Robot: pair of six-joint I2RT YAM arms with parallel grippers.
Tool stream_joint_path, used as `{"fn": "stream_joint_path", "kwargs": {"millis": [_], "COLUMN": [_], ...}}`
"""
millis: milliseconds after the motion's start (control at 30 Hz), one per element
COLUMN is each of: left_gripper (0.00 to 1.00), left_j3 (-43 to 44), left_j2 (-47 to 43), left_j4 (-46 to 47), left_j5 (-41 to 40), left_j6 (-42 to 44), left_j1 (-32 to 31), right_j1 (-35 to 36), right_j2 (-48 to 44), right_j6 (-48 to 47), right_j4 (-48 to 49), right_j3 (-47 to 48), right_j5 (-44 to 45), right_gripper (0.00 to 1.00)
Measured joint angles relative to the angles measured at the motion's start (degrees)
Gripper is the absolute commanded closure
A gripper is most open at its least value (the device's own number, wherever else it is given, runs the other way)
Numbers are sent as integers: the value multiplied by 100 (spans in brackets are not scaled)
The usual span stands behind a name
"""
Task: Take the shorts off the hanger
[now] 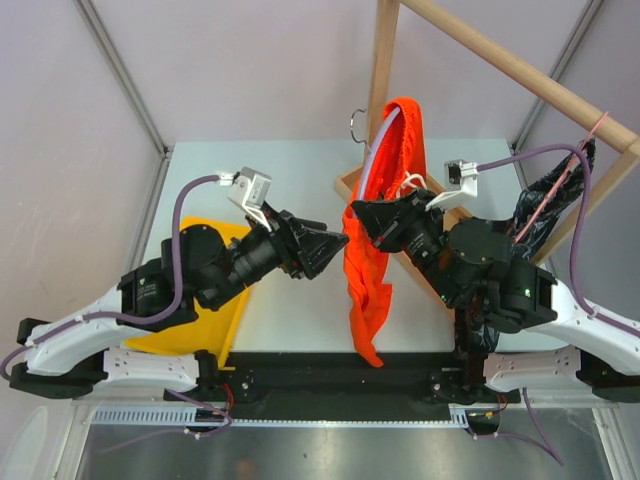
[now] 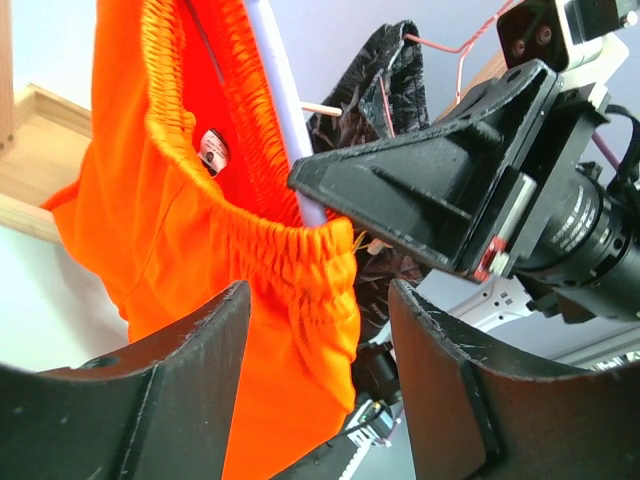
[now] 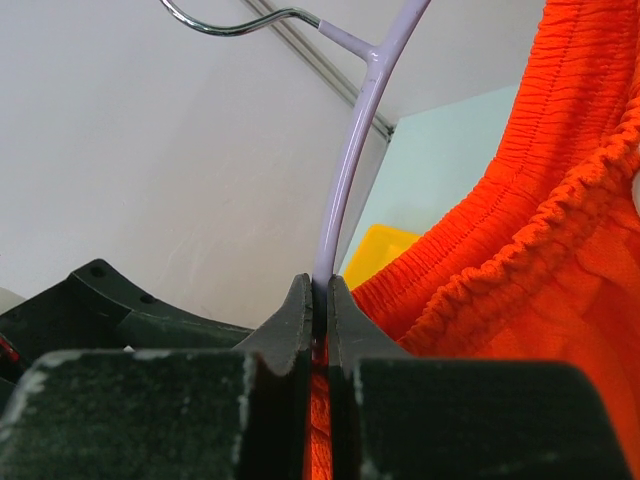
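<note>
The bright orange shorts (image 1: 370, 280) hang by the waistband from a lilac hanger (image 1: 375, 150) in the middle of the table. My right gripper (image 1: 355, 215) is shut on the hanger's lilac arm (image 3: 350, 170), with orange fabric (image 3: 530, 220) right beside its jaws (image 3: 320, 295). My left gripper (image 1: 340, 245) is open, its jaws on either side of the gathered orange waistband (image 2: 300, 250) without touching it (image 2: 320, 330). The dark mottled shorts (image 1: 545, 195) hang on a thin pink hanger from the wooden rail at the right, also in the left wrist view (image 2: 385, 80).
A wooden rack (image 1: 500, 60) with a post and a slanted rail stands at the back right, on a wooden base (image 1: 350, 185). A yellow item (image 1: 205, 310) lies on the table under my left arm. Metal frame bars rise at the table's corners.
</note>
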Motion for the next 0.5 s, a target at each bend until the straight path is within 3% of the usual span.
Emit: {"fn": "stream_joint_path", "kwargs": {"millis": [167,400,500], "left_gripper": [42,62,59], "left_j3": [247,247,243], "left_j2": [278,315,321], "left_j4": [-127,-155,-133], "left_j5": [170,533,651], "left_j6": [-138,-293,-337], "left_j1": [153,455,507], "right_j1": [2,2,2], "right_j2": [-20,-20,-24], "right_j6": [2,9,11], "right_j4": [0,-2,-2], "right_j3": [-66,-76,-96], "right_j5": [-61,-157,-162], "right_gripper": [100,100,100]}}
